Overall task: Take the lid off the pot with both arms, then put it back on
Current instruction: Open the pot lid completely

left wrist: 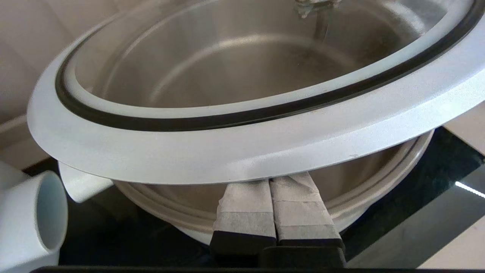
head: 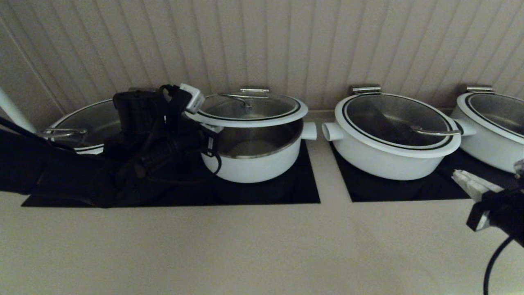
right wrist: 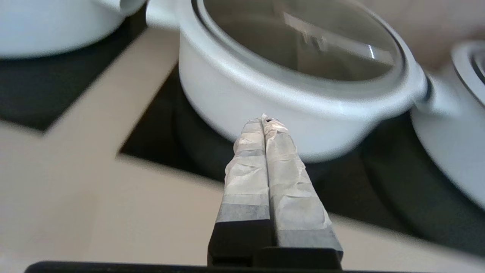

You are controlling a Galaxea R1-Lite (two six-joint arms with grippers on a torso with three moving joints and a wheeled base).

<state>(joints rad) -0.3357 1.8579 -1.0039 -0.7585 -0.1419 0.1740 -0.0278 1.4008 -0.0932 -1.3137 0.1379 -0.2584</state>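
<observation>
The lid (head: 249, 110) is tilted up at the front of the pot (head: 256, 155), its white rim resting on the left gripper (left wrist: 271, 182), whose taped fingers (left wrist: 246, 206) are pressed together beneath it. The right gripper (right wrist: 265, 121), pinched empty, hovers well apart beside a wider lidded pot (right wrist: 299, 87).

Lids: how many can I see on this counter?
4: far left lid, mostly behind the left arm; the lid raised over the pot; one right of centre; one at the right edge.
</observation>
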